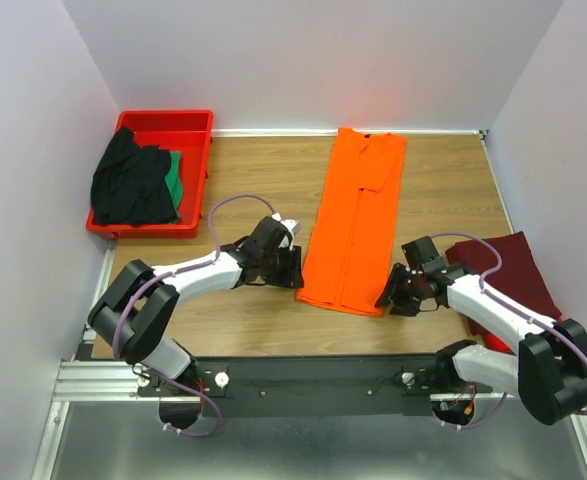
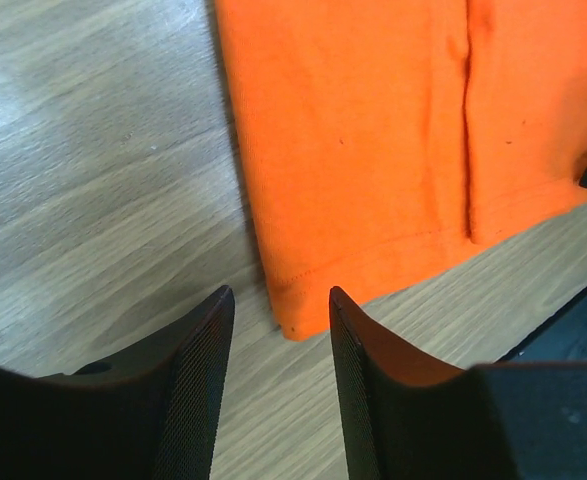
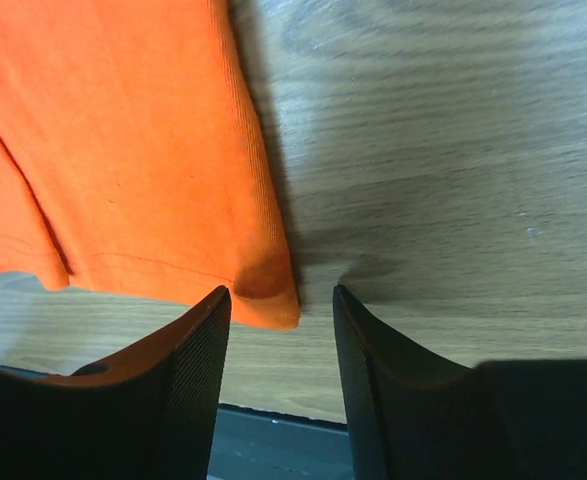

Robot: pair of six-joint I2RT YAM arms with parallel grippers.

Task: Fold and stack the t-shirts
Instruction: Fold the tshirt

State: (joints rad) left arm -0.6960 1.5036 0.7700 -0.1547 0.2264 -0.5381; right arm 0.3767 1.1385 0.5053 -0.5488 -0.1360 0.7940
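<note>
Spread at orange t-shirt's [image 1: 358,215] hem corner with left gripper [image 2: 278,295]. Straddling the other with right gripper [image 3: 281,292] (fingers apart).

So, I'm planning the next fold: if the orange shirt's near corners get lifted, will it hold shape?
Probably floppy: the orange shirt lies flat in thin folded layers, so its middle would likely sag. Likely light, being thin knit. Pushed, it may bunch rather than slide on the wood table.

Left pincer [image 2: 281,300], right pincer [image 3: 283,295] black; links [image 1: 208,268] white; cables [image 1: 235,200] purple
</note>
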